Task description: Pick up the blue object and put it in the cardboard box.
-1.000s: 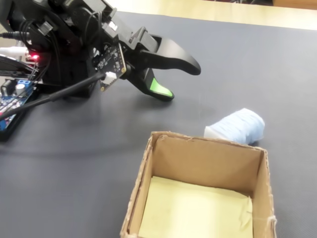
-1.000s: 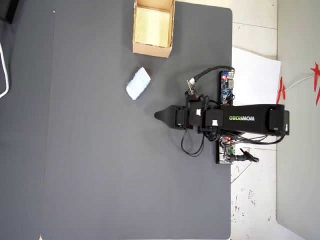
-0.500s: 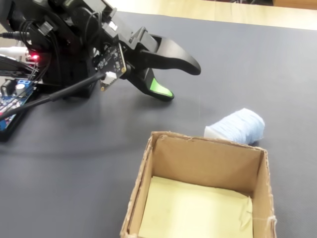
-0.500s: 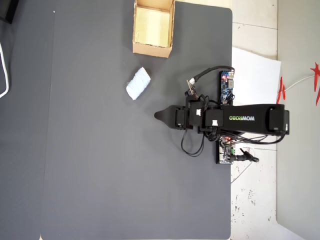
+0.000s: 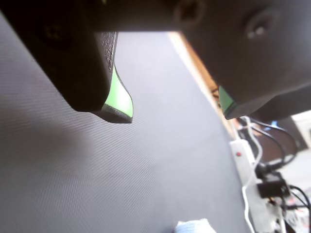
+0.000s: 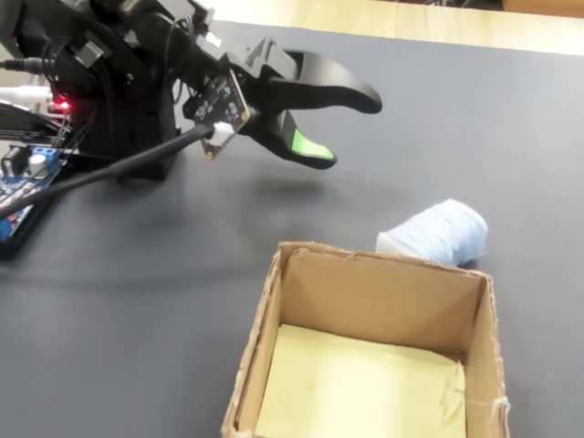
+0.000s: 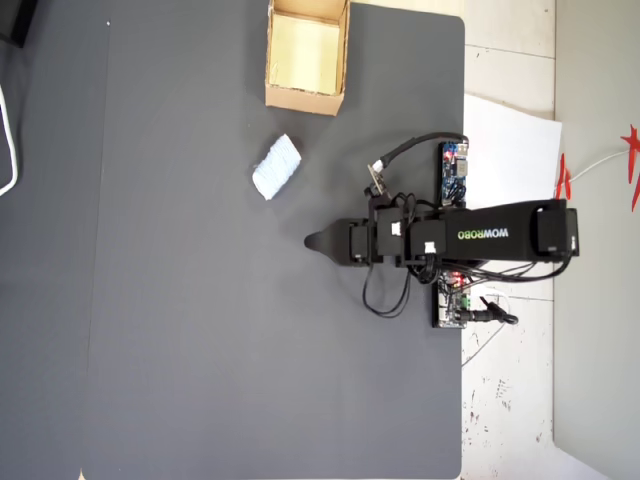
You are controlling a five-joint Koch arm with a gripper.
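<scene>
The blue object (image 6: 433, 233) is a pale blue, whitish soft block lying on the dark mat just beyond the cardboard box (image 6: 379, 297), which stands open at the near edge of the fixed view with a yellowish floor. From overhead, the blue object (image 7: 277, 167) lies below and left of the cardboard box (image 7: 305, 100). My gripper (image 6: 347, 128) hovers over the mat to the left of the block, apart from it, open and holding nothing. Overhead, the gripper (image 7: 310, 240) points left, lower right of the block. In the wrist view the gripper (image 5: 175, 114) shows green pads wide apart, with the blue object (image 5: 194, 227) at the bottom edge.
Circuit boards (image 7: 453, 175) and loose cables (image 7: 385, 300) sit at the arm's base on the mat's right edge overhead. A white sheet (image 7: 510, 150) lies on the floor beside them. A white power strip (image 5: 250, 179) shows beyond the mat in the wrist view.
The gripper has risen a little and reached further out over the mat, its tip shifting left in the overhead view. The blue object and the box have not moved.
</scene>
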